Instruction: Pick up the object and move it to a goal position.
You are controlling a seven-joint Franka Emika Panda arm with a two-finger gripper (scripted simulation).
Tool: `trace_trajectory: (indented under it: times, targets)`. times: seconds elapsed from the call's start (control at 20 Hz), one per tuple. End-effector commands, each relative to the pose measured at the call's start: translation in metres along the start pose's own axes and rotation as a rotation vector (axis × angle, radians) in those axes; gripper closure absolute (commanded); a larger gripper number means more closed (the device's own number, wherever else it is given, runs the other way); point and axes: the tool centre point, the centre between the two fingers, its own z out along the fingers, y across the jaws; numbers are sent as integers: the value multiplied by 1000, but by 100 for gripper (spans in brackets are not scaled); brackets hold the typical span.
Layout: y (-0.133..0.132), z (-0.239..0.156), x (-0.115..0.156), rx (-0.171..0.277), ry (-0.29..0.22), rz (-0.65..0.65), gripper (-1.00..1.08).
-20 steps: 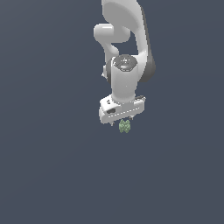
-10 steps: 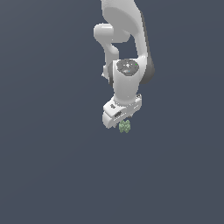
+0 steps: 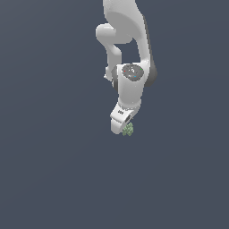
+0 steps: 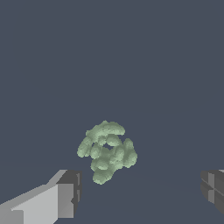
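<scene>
The object (image 4: pixel 106 151) lies between the spread fingers of the gripper (image 4: pixel 140 192), untouched by either.

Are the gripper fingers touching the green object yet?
Apart. The wrist view shows clear floor between the lumpy green object and each of the fingers of the open gripper.

1 object (image 4: pixel 106 150), 1 end effector (image 4: pixel 140 192)

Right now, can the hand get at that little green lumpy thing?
Probably yes. In the wrist view the green lumpy object lies in the open gap between the hand's spread fingers, with nothing else near it. In the exterior view the hand sits right beside it.
</scene>
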Motion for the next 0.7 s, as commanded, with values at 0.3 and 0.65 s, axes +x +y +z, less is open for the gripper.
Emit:
trace_trajectory:
  times: [0.3, 0.65]
  targets:
    - [-12, 13, 0, 3, -8, -262, -92]
    - [-20, 21, -1, 6, -11, -432, -92]
